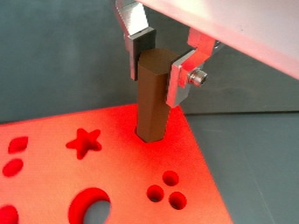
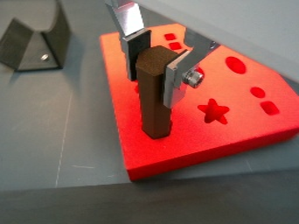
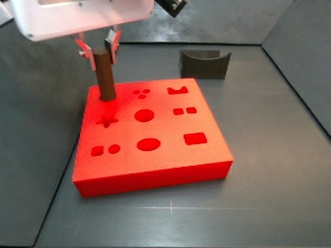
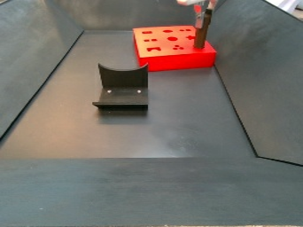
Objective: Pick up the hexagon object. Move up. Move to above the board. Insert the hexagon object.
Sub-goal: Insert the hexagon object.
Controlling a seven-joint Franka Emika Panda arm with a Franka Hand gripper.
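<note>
The hexagon object (image 1: 152, 109), a reddish-brown peg, stands upright with its lower end in a hole near a corner of the red board (image 1: 122, 179). In both wrist views the gripper (image 1: 160, 74) is shut on the peg's top, with a silver finger plate on either side. The other wrist view shows the peg (image 2: 155, 101), the gripper (image 2: 156, 77) and the board (image 2: 228, 136), with a star hole (image 2: 212, 110) close by. In both side views the peg (image 3: 104, 79) (image 4: 204, 31) rises from the board (image 3: 168, 160) (image 4: 178, 57) under the gripper (image 3: 100, 46) (image 4: 204, 7).
The dark fixture (image 3: 204, 63) (image 4: 120, 87) stands on the grey floor, apart from the board; a wrist view also shows the fixture (image 2: 33, 44). Dark bin walls (image 4: 35, 80) slope up around the floor.
</note>
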